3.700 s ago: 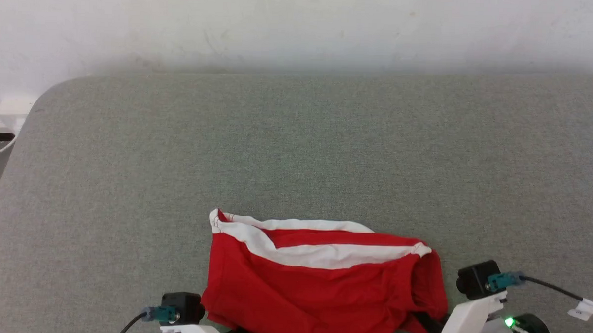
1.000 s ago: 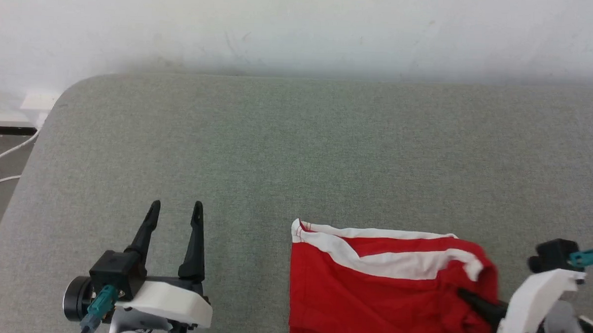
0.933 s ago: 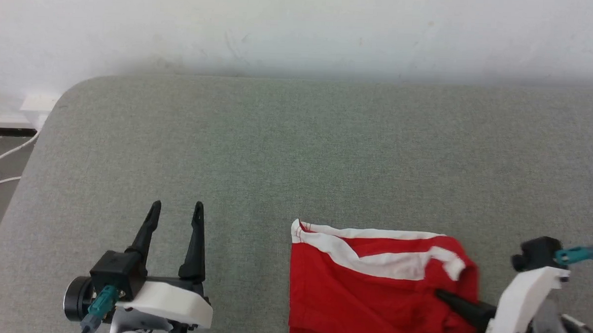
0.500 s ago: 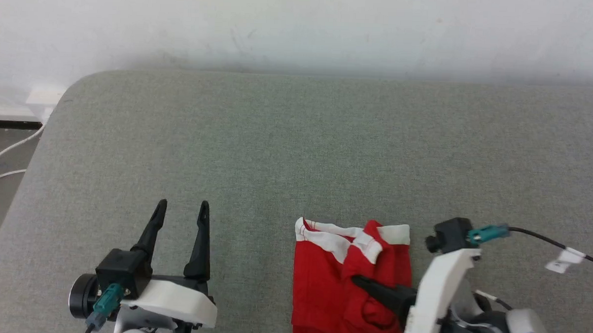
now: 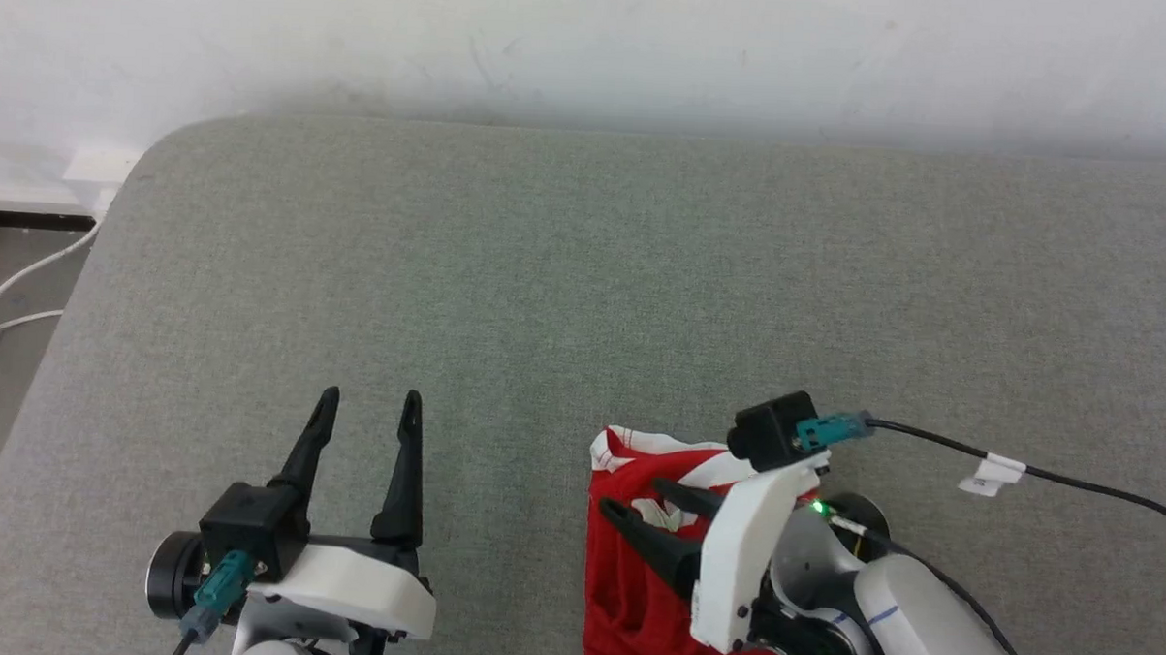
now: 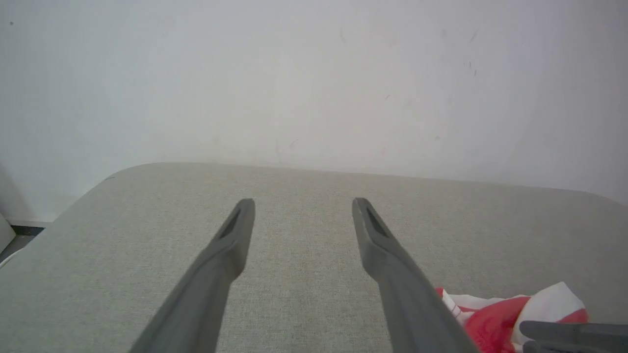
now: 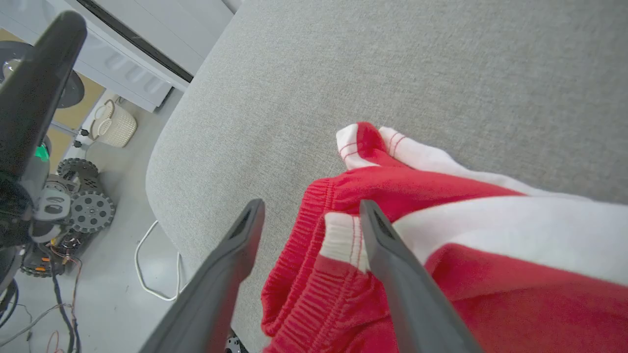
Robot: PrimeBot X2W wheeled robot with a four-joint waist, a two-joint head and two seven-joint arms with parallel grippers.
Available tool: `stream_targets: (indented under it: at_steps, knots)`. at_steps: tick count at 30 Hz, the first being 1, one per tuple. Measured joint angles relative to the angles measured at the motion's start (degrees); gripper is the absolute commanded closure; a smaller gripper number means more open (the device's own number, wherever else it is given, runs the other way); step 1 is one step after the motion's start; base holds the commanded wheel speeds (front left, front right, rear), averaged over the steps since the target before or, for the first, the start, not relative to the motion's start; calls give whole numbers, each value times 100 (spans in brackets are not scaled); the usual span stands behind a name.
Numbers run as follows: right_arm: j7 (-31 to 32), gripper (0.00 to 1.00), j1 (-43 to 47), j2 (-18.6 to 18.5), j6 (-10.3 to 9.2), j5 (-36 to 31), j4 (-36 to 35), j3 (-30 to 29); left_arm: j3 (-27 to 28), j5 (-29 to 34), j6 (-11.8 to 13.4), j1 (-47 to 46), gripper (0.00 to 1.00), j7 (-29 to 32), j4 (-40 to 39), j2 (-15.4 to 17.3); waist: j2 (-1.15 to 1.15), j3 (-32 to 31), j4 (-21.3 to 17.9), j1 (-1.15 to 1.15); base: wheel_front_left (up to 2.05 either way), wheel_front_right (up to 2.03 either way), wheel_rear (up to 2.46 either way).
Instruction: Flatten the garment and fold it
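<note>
Right hand point(image 5: 632, 494) open over the garment point(image 5: 623, 581).
Fingers spread, gripping nothing (cloth bunched just beneath their tips); left hand point(image 5: 370, 395), well apart, open and empty over the tabletop point(image 5: 546, 268).

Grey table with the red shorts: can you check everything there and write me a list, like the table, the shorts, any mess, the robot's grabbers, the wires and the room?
Surface: grey fabric-covered table, rounded corner.
Job's things: bright red thin-fabric shorts with white stripes, bunched in a narrow heap at the near edge, not flat.
Clutter: nothing seen.
Grippers: left gripper jaws open over bare table; right gripper jaws open over the shorts' white band, gripping nothing.
Cables: black cable with a white tag from the right wrist; white cables on the floor.
Surroundings: white wall; pale woven basket and small wheeled machine on the floor.
</note>
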Motion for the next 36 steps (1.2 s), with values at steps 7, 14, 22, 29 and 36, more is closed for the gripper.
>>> stream_targets:
  at_steps: [7, 14, 22, 29, 36]
  knots:
    - [-892, 0, -126, -470, 0, -1224, -628, 182, 8, -10, 10, -1, 0, -52, 29, -2, 0, -73, -49, 0, 0, 0, 0]
    - [-2377, 0, 536, -471, 1, -2714, -1301, -954, 131, -47, 112, 8, 0, -158, 22, -47, 0, -173, -165, 0, 0, 0, 0]
    - [-3323, 0, 1472, -347, 1, -2938, -2079, -2083, 299, -53, 118, 29, 0, -280, 98, -36, 0, -238, -339, 0, 0, 0, 0]
    - [-3132, 0, 1873, -212, 1, -2301, -2281, -3234, 427, -77, 97, 58, 0, -324, 266, -26, 0, -228, -398, 0, 0, 0, 0]
    - [-1950, 0, 1914, -522, -1, -447, -1528, -4125, 588, 24, -177, 54, 0, -348, 270, -85, 0, -189, -243, 0, 0, 0, 0]
